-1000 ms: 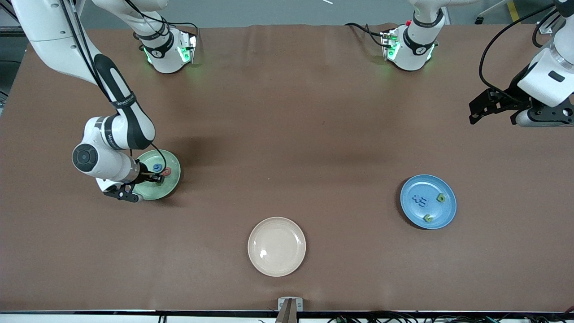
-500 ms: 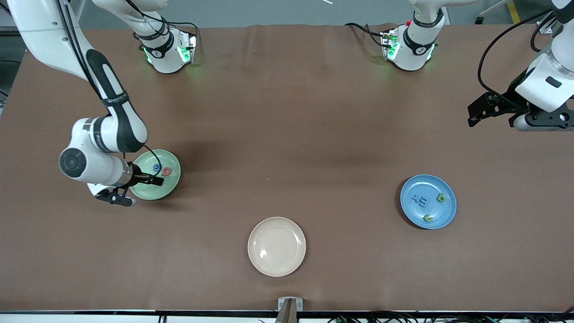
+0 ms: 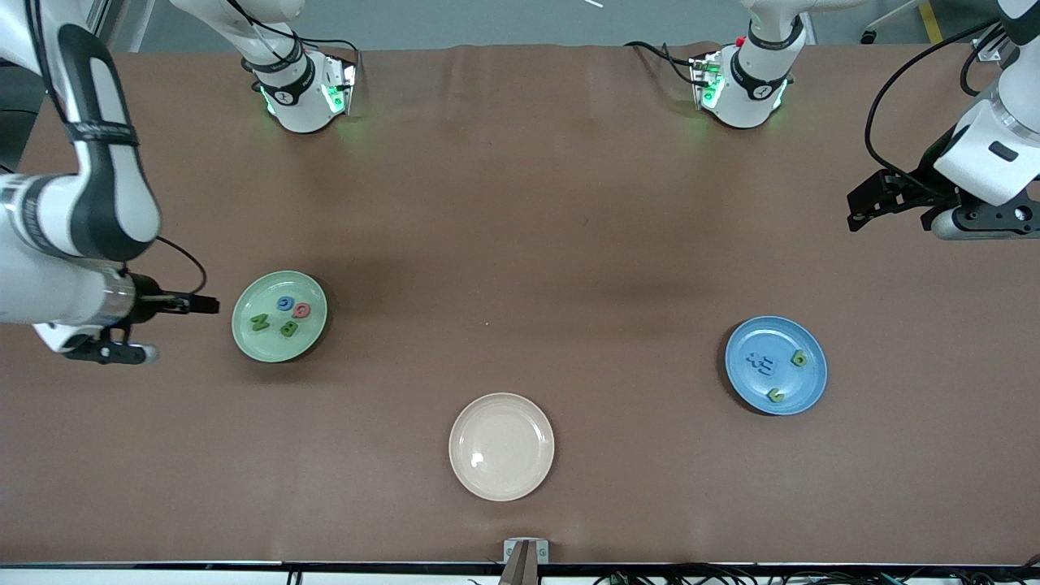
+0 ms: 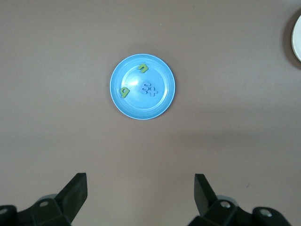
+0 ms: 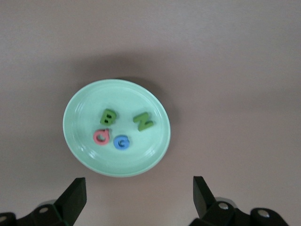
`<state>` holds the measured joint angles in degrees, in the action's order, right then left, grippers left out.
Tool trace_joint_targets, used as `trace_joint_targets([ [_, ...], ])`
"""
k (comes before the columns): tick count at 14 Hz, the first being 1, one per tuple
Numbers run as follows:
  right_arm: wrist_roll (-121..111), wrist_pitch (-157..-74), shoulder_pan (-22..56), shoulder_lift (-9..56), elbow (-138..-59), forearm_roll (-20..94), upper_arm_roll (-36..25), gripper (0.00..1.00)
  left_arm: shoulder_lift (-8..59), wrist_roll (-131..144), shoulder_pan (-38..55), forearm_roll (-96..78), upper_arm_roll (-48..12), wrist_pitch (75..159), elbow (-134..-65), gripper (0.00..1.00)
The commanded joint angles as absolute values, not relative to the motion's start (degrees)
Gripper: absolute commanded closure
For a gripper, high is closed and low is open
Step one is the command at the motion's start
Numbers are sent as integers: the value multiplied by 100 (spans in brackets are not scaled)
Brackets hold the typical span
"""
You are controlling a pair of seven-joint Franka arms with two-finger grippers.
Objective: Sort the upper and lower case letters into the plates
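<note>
You're looking at two idle-looking grippers, both holding nothing. The right gripper (image 3: 122,341) is hanging over bare table toward the right arm's end, just beside the pale green plate (image 3: 244,341); in the front view you can't read its jaw gap, but the right wrist view is showing both fingers (image 5: 75,197) spread wide with the green plate (image 5: 75,141) sitting clear of the tips, centred between them, nothing gripped. That wrist view is also giving you what the front view blurs: a green B (image 5: 108,117), a green N (image 5: 143,121), a red letter (image 5: 101,137) and a blue G (image 5: 122,141), all lying inside the plate. The left gripper (image 3: 890,199) is waiting over table at the left arm's end, well apart from the blue plate (image 3: 743,378). The left wrist view is showing its fingers (image 4: 75,193) wide open too, empty, the blue plate (image 4: 120,101) out ahead of the tips and roughly between them. In it are two small green letters (image 4: 142,68) and two blue pieces (image 4: 149,88); which letters, you can't tell. The cream plate (image 3: 501,479) is sitting nearest the front camera, bare in that view; the left wrist view is only catching its rim (image 4: 295,37).
</note>
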<state>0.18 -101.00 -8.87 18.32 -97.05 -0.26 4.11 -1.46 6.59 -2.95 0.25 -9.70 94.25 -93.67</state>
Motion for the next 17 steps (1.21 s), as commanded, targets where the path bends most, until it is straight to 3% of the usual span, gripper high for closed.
trace_joint_targets([
  [1, 0, -9284, -888, 1819, -8959, -254, 510, 0, -132, 650, -273, 141, -1002, 9369, -9299, 0],
  [8, 18, -8526, -914, 1933, -7744, -202, 527, 0, -211, 598, -316, 114, -1072, 9352, -9308, 0],
  [17, 26, -8332, -730, 1916, -7585, -132, 554, 0, -369, 624, -299, 70, -1072, 9299, -9308, 0],
])
